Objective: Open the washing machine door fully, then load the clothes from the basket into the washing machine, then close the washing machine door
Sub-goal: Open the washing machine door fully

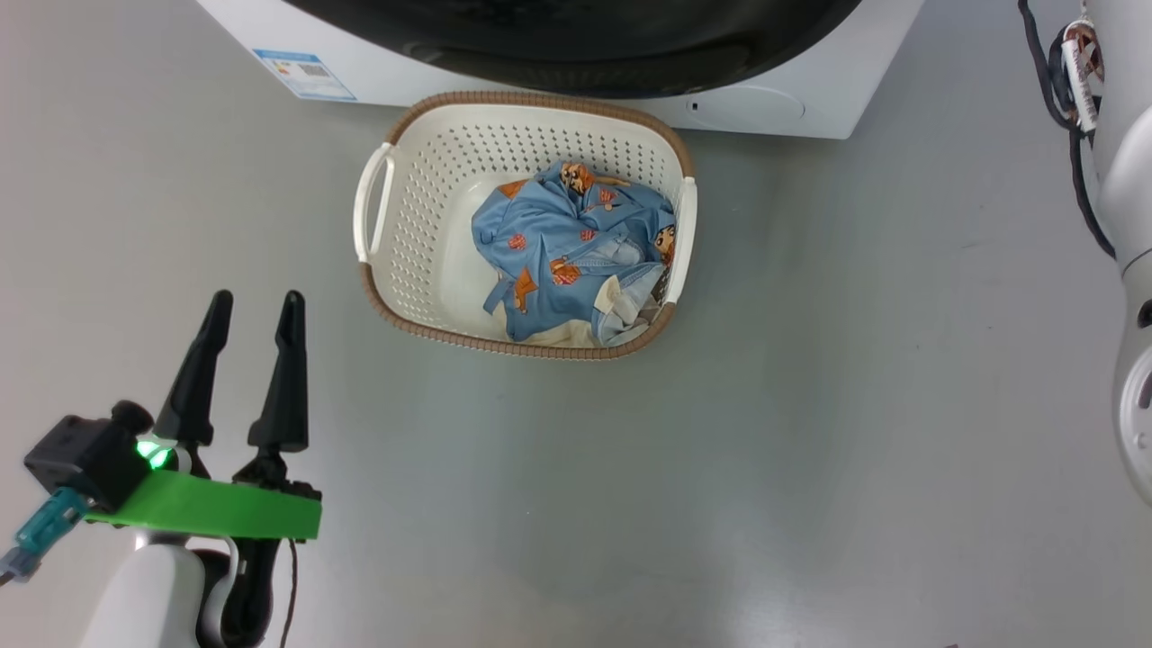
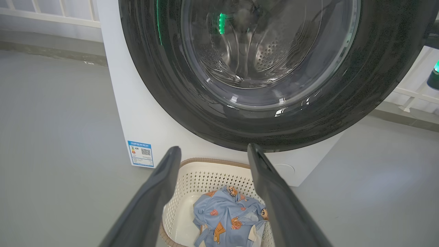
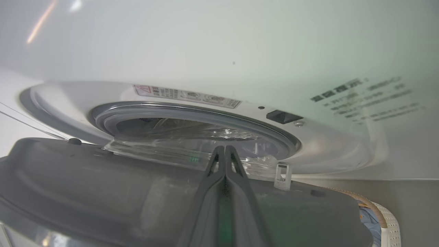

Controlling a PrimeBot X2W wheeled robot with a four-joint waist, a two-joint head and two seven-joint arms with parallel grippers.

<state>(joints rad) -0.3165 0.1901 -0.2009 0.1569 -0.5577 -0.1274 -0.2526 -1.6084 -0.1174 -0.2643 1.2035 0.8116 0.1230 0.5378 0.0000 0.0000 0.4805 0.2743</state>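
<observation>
The washing machine point(image 1: 810, 99) stands at the top of the head view, and its door point(image 1: 576, 45) shows as a glossy black rim. In the right wrist view the door point(image 3: 103, 192) stands ajar, with a gap to the grey seal point(image 3: 192, 111). My right gripper point(image 3: 224, 148) is shut and empty, its fingers lying along the door's inner side and pointing into that gap. The basket point(image 1: 540, 97) sits on the floor before the machine, with the blue bear-print clothes point(image 1: 567, 252) inside. My left gripper point(image 1: 256, 301) is open, left of the basket and well short of it.
The door's latch hook point(image 3: 283, 175) sticks up just right of my right fingertips. My pale right forearm point(image 1: 1129, 270) runs down the head view's right edge. A blue label sticker point(image 1: 304, 74) marks the machine's lower front. Grey floor surrounds the basket.
</observation>
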